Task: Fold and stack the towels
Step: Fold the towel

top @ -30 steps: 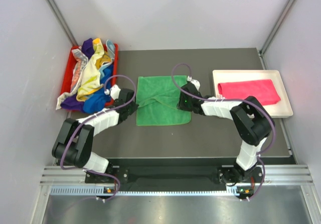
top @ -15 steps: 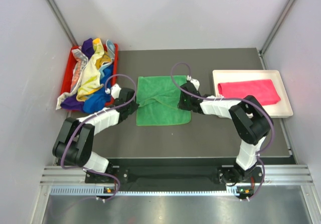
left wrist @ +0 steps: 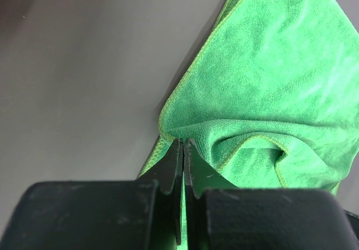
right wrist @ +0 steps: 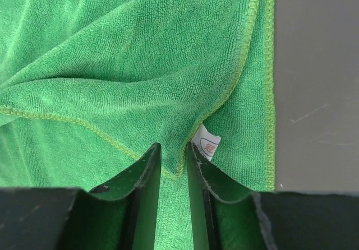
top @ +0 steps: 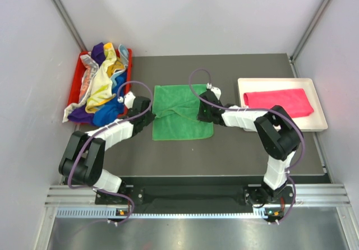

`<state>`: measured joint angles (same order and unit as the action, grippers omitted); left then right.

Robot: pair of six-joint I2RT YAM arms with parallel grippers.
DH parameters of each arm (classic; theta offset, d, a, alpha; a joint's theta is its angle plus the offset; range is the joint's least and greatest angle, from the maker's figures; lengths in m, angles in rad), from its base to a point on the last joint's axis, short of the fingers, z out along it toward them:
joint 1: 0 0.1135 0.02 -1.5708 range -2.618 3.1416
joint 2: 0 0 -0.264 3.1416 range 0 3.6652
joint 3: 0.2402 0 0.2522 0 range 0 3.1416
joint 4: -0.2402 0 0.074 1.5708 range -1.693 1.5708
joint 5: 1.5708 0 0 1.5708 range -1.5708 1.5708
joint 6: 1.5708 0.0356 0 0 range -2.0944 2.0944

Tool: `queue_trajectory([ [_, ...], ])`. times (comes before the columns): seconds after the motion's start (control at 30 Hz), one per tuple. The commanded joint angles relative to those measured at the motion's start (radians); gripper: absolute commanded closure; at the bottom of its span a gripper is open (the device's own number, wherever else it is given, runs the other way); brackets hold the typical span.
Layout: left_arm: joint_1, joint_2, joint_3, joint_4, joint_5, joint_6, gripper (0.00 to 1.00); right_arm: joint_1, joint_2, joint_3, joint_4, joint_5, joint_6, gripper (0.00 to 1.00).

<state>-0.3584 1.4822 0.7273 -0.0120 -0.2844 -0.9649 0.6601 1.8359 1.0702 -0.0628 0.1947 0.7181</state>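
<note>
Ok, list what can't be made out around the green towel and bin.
- Top view: left gripper and right gripper fingertips, hidden under their own wrists.
- Left wrist view: how much green towel is pinched, covered by the fingers.
- Right wrist view: print on the white tag, too small.
- Top view: count of towels in the red bin, piled over each other.

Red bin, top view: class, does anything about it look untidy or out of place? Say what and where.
Yes. The towels are heaped loosely in the red bin, unfolded and tangled. They spill over its near edge, where a purple towel and a blue towel hang outside it.
</note>
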Motion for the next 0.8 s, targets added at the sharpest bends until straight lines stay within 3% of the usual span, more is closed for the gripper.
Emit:
queue_trajectory([
  [0.0, 0.01, 0.009, 0.04, 0.017, -0.001, 0.017, 1.0, 0.021, 0.009, 0.034, 0.003, 0.028, 0.004, 0.74],
  [0.23, 0.015, 0.015, 0.043, 0.018, -0.001, 0.022, 1.0, 0.026, 0.013, 0.019, 0.004, 0.032, 0.006, 0.76],
  [0.63, 0.019, 0.021, 0.055, 0.021, 0.008, 0.044, 1.0, 0.026, 0.002, 0.054, -0.031, 0.055, -0.002, 1.0],
  [0.77, 0.019, 0.015, 0.076, 0.017, 0.027, 0.094, 1.0, 0.026, -0.041, 0.048, -0.046, 0.072, -0.026, 1.0],
])
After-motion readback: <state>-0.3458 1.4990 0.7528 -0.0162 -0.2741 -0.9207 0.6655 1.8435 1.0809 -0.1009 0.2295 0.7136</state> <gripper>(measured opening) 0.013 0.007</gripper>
